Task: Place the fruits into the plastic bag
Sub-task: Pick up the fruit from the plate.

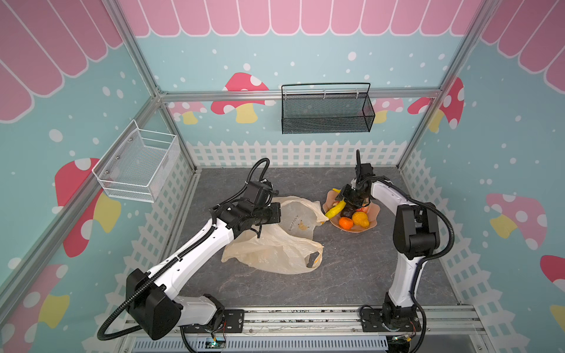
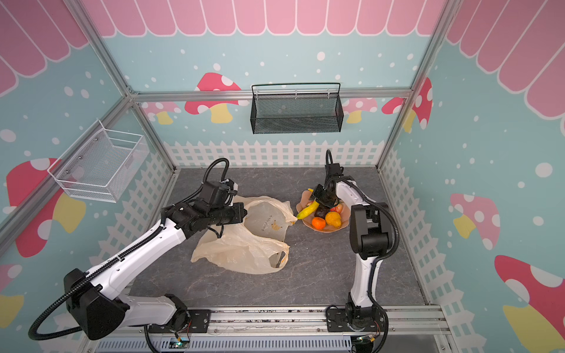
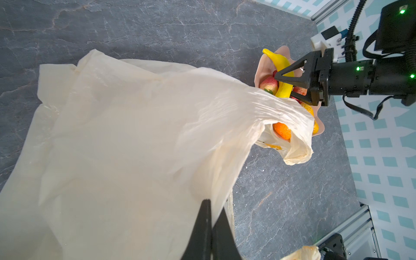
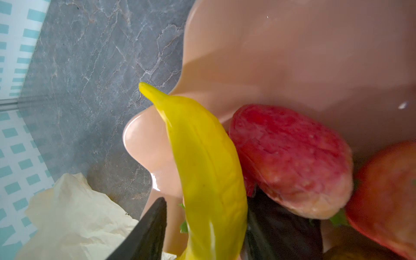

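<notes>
Left hand pinched shut on the thin, floppy plastic bag edge, and beyond it right hand is part-open straddling the banana mid-length in the pink bowl; light, stiff, glossy toy, so probably slippery, grab the middle.

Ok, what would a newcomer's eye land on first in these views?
Probably the pink bowl on the right arm's side, heaped with bright toy fruits, where the right tool stands open around a yellow banana. Next, the big cream plastic bag sprawled mid-scene, with one edge pinched up by the shut left tool.
</notes>
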`<state>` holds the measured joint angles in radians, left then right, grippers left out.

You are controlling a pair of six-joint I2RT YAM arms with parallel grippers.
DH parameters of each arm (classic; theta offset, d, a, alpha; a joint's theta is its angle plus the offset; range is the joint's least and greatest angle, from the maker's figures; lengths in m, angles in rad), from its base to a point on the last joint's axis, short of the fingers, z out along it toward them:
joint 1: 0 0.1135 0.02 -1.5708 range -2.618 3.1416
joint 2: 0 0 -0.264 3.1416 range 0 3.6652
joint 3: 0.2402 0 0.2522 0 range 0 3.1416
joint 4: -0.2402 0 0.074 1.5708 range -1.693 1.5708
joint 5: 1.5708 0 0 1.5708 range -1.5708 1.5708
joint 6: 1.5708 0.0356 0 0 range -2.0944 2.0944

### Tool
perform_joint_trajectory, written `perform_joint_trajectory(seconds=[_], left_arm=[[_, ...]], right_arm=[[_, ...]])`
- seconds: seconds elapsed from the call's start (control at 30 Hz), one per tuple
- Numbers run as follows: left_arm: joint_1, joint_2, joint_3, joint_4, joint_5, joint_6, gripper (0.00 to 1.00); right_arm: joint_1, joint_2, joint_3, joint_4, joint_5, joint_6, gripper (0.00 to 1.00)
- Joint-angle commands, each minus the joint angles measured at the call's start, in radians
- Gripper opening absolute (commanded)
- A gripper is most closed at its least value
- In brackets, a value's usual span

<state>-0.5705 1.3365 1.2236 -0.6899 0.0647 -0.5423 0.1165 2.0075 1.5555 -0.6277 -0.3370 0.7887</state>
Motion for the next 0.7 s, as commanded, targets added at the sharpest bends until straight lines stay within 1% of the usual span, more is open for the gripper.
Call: perform_joint_trajectory(seconds=[0.0, 0.07, 0.13, 0.2, 0.3, 0.33, 0.5, 0.67], left_arm=[[0.006, -0.023, -0.007, 0.015, 0.005, -0.001, 0.0], [0.006, -0.023, -0.006, 0.016, 0.004, -0.002, 0.0], [0.006, -0.025, -0.006, 0.015, 0.002, -0.002, 0.0], [0.006, -0.024, -0.006, 0.015, 0.002, -0.002, 0.0], [0.006, -0.023, -0.006, 0.015, 0.004, -0.005, 0.0], [0.006, -0.024, -0.007, 0.015, 0.004, -0.005, 0.0], [0.006, -0.025, -0.008, 0.013, 0.004, -0.003, 0.0], [0.006, -0.022, -0.008, 0.012, 0.004, -0.003, 0.0]], right_arm=[[-0.006, 0.018, 0.02, -0.009, 0.009, -0.001, 0.47], [-0.006, 0.012, 0.016, -0.006, 0.007, -0.002, 0.39], [-0.005, -0.002, 0.012, -0.003, 0.013, -0.004, 0.34], [-0.005, -0.017, 0.002, 0.007, 0.016, -0.006, 0.32], [-0.005, -0.037, -0.024, 0.019, 0.002, -0.007, 0.22], [-0.005, -0.048, -0.036, 0.024, 0.0, -0.005, 0.2], [-0.005, -0.1, -0.036, 0.034, 0.003, -0.001, 0.19], [-0.007, -0.195, -0.014, 0.033, 0.006, -0.002, 0.19]])
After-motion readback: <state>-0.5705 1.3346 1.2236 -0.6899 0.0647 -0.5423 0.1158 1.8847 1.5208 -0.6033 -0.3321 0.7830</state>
